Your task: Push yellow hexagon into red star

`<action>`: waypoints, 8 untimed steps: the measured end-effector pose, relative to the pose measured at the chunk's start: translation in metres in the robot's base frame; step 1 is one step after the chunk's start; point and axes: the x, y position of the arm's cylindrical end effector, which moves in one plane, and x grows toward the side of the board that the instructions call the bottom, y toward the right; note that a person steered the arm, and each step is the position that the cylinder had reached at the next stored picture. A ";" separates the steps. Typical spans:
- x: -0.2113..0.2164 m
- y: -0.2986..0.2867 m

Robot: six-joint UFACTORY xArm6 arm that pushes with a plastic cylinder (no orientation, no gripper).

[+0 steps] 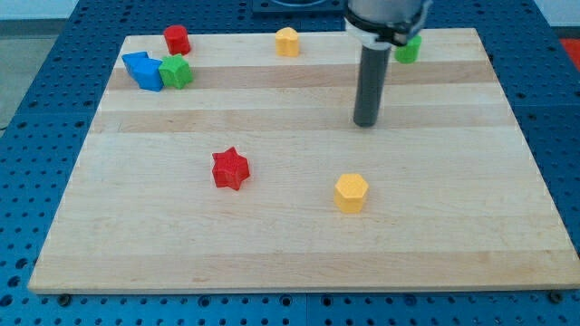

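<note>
One camera view looks down at a slant from the near edge, taking in the whole wooden desk (299,263) (no second view shares it).

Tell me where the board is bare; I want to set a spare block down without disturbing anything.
Bare: the strip along the view's bottom below the red star and yellow hexagon, and the view's right side beyond my tip. Crowded: the top-left corner, around the blue block.

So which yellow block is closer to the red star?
The yellow hexagon, low on the board, right of the red star. The other yellow block sits far off at the view's top edge.
</note>
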 end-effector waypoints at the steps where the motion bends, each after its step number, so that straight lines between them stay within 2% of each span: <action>1: 0.035 0.026; 2: 0.073 0.050; 3: 0.108 0.021; 4: 0.158 0.020; 5: 0.173 -0.014; 8: 0.111 -0.049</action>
